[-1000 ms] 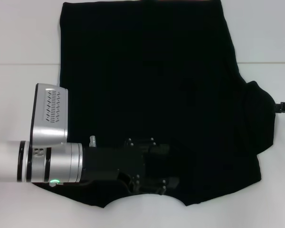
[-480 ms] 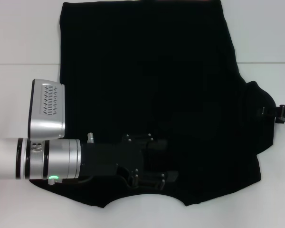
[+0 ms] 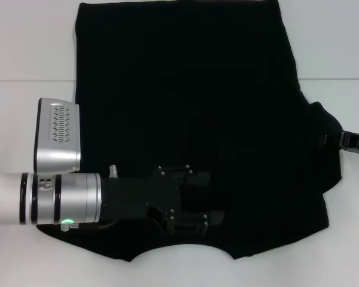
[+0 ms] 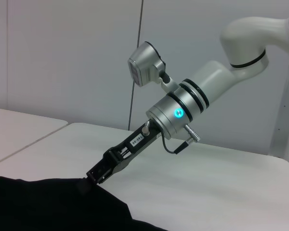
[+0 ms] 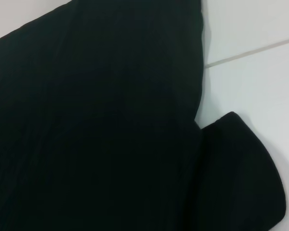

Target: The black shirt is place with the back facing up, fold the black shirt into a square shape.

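Note:
The black shirt (image 3: 185,107) lies spread flat on the white table and fills most of the head view, its curved neckline (image 3: 179,250) at the near edge. My left gripper (image 3: 197,222) reaches in from the left and hovers low over the cloth just behind the neckline, black against black. My right gripper (image 3: 346,140) sits at the outer edge of the right sleeve (image 3: 323,149). In the left wrist view, the right gripper (image 4: 92,176) tip meets the shirt (image 4: 48,207) edge. The right wrist view shows the shirt (image 5: 96,120) body and the sleeve (image 5: 241,178).
The white table (image 3: 24,48) carries a seam line (image 3: 30,81) running across it behind the left arm. Bare tabletop (image 4: 207,183) surrounds the shirt on the left, right and near sides. A pale wall stands behind the right arm.
My right gripper has come in from the right edge to the sleeve. My left arm has drawn back a little to the left, and its gripper has shifted slightly away from the neckline.

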Tool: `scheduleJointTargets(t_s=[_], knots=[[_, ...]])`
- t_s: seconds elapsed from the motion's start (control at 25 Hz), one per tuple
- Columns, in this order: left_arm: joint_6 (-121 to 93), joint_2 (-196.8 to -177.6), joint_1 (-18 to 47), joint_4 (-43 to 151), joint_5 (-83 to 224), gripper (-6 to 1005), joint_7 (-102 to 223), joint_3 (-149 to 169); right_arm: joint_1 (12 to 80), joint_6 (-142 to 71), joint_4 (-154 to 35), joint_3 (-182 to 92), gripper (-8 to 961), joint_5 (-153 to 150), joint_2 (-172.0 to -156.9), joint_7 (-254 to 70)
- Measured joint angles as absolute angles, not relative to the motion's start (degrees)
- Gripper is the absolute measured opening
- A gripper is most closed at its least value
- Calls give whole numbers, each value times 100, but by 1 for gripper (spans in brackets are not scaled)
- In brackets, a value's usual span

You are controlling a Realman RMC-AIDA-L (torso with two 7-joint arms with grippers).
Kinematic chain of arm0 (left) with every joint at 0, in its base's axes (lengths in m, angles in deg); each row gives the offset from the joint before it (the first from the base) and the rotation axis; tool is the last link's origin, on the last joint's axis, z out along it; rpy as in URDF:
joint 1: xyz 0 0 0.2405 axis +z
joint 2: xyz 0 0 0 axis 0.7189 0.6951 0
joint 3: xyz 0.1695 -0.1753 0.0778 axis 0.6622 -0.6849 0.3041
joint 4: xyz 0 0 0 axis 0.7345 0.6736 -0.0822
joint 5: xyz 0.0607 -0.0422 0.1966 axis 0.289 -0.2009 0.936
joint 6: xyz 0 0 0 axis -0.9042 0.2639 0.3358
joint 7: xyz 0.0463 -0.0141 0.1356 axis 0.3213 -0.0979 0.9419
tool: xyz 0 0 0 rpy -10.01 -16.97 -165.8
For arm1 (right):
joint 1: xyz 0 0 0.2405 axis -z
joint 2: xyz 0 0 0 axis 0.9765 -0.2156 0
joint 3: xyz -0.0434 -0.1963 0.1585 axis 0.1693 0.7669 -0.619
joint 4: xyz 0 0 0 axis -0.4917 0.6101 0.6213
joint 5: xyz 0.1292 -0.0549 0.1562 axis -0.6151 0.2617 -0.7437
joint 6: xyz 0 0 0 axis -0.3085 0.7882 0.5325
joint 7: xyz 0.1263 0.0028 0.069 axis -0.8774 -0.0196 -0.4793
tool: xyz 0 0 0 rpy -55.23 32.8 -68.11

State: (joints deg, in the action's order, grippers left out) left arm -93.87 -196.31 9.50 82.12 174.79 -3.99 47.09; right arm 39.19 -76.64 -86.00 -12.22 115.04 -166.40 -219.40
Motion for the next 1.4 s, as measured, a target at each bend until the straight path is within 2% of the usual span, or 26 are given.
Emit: scheduleJointTargets(t_s=[0.36,0.56,0.8,1.12,1.4], knots=[[-9374,-19631,943,8212,17470,816,-396,4704,3974,-7569,-8636,-1424,277,11481,-16682,-21875],[-9373,-19631,941,8212,17396,816,-396,4705,4033,-7584,-8606,-1838,44,11382,-16681,-21518],[-9409,-19631,944,8212,17317,815,-445,4705,4264,-7616,-8607,-1975,15,11069,-16614,-21263],[-9421,-19622,974,8221,17280,816,-548,4705,4324,-7558,-8628,-2244,15,11029,-16600,-20960],[-9427,-19625,979,8221,17279,816,-553,4705,4172,-7369,-8586,-2340,28,11013,-16693,-20719]])
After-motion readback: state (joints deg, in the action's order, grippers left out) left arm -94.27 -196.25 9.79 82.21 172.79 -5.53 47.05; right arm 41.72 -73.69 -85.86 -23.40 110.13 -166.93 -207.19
